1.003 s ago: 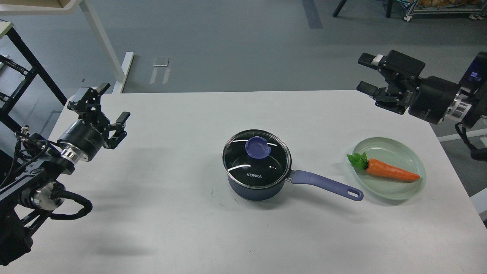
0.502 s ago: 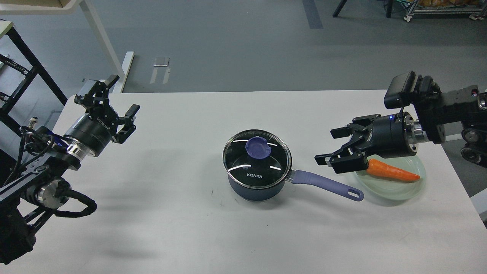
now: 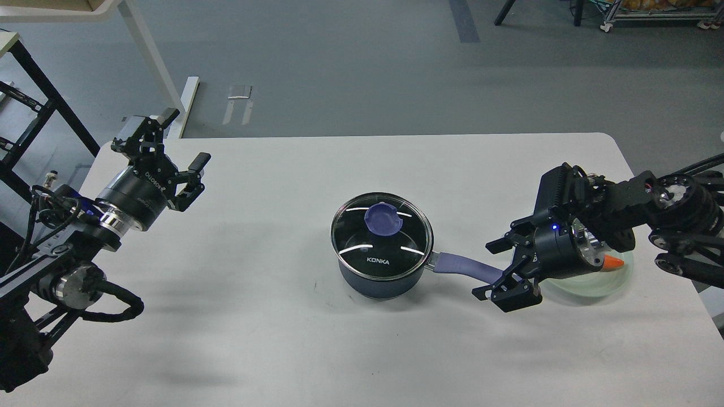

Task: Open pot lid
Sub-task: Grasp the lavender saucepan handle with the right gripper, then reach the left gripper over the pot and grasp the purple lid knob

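A dark blue pot (image 3: 380,282) stands at the table's middle with a glass lid (image 3: 382,236) on it. The lid has a blue knob (image 3: 384,219) on top. The pot's blue handle (image 3: 464,265) points right. My right gripper (image 3: 491,271) is open, low over the table, with its fingers either side of the handle's far end. My left gripper (image 3: 181,144) is open and empty, raised over the table's back left, far from the pot.
A pale green plate (image 3: 613,280) with an orange carrot (image 3: 613,262) lies behind my right arm, mostly hidden. The table's right edge (image 3: 667,226) is close to that arm. A dark rack (image 3: 22,113) stands off the left side.
My right arm has swung down and left from high at the back right to the pot handle's end, now covering most of the plate. My left gripper has shifted slightly right.
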Controlling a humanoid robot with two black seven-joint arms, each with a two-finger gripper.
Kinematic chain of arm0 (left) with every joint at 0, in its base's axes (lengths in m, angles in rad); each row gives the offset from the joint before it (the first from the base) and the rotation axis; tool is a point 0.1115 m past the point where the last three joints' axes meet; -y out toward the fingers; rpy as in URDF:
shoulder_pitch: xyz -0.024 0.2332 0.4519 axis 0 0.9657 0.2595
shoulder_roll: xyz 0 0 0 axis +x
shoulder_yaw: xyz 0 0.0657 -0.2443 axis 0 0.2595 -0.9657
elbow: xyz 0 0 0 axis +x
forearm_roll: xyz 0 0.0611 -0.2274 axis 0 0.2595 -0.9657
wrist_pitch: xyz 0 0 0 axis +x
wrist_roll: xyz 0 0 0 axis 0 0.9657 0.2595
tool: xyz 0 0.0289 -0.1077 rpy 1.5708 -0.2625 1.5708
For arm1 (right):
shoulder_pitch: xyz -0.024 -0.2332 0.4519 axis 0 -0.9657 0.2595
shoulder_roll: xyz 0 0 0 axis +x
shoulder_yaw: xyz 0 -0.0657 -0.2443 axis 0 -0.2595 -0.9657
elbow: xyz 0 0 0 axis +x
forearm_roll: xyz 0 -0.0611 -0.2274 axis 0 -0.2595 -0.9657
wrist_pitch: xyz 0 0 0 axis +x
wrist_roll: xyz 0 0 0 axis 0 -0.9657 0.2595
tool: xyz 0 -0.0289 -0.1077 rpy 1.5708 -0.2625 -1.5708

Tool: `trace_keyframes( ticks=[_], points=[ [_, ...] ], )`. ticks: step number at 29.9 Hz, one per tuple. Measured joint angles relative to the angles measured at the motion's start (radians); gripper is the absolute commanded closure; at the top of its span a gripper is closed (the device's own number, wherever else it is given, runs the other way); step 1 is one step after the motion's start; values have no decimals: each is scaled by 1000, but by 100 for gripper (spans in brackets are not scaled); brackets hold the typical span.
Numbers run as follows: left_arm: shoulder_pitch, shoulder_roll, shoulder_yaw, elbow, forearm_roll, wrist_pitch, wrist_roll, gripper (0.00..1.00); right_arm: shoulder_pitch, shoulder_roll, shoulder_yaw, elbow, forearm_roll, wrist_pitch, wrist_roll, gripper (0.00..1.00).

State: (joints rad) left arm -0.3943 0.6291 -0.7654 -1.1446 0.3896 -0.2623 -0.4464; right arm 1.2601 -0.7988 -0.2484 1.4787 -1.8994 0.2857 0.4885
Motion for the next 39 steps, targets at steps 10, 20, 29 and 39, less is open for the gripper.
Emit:
trace_keyframes(
  ticks=[10,20,29,39],
  points=[
    [1,12,0,-33,0,2,0,1,-14,30,-3,-37,-24,-7,0,41],
    [2,21,0,-35,0,2,0,1,-31,29,-4,-35,-26,-12,0,59],
    [2,24,-1,-39,95,4,0,1,-34,29,-4,-37,-26,-13,0,70],
    [-100,17,-2,-186,595,7,-30,1,-35,29,-5,-37,-26,-17,0,70]
  ],
)
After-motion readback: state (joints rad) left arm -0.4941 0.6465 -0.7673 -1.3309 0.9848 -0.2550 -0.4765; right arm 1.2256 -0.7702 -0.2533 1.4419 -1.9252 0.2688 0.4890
